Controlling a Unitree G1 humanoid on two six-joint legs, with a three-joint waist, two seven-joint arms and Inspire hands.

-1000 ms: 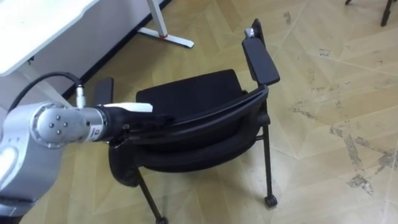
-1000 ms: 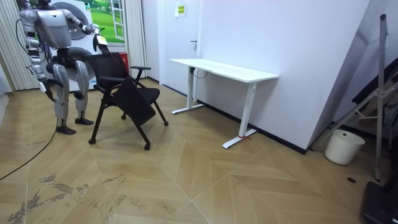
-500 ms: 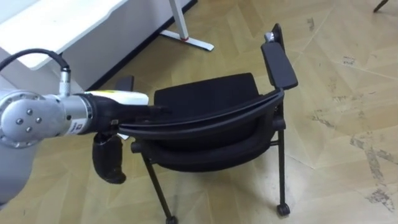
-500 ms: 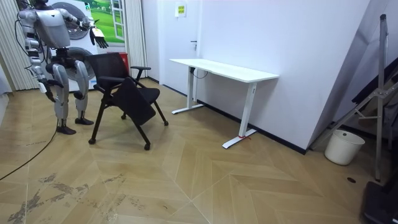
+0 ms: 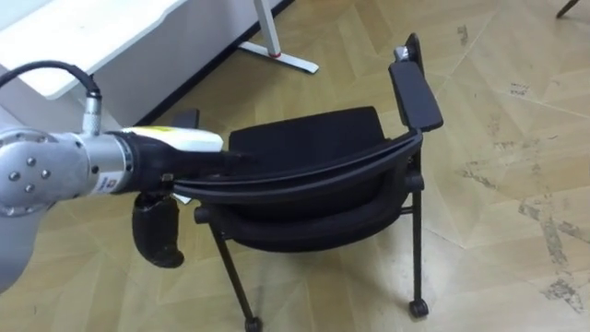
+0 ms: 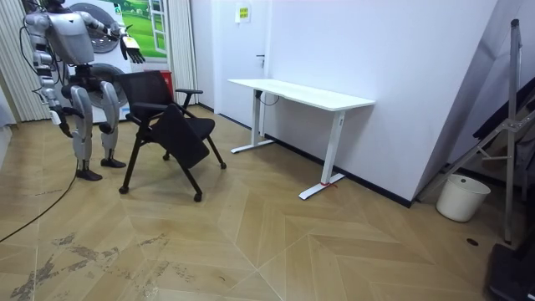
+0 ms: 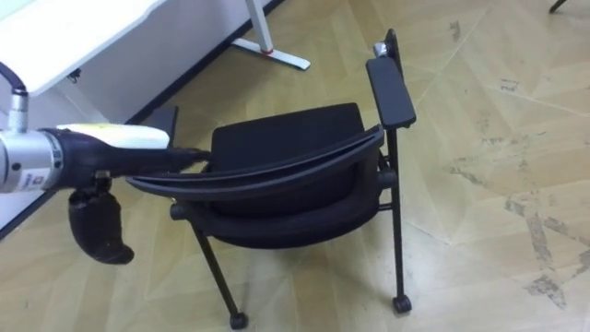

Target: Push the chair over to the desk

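Poised over the chair (image 5: pixel 313 148) back with left hand (image 5: pixel 201 160) flat, open, empty; needs firm contact next, then a forward shove.

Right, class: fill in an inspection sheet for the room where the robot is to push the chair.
Surface: wood floor, scuffed in patches.
Job's things: black chair upright on its legs, in front of the robot.
Clutter: nothing seen.
Hands: left hand open, over the backrest top; contact unclear. Right hand low at the robot's side.
Cables: the robot's own, and a black one under the white desk.
Surroundings: white desk beyond the chair; white bucket by the wall.
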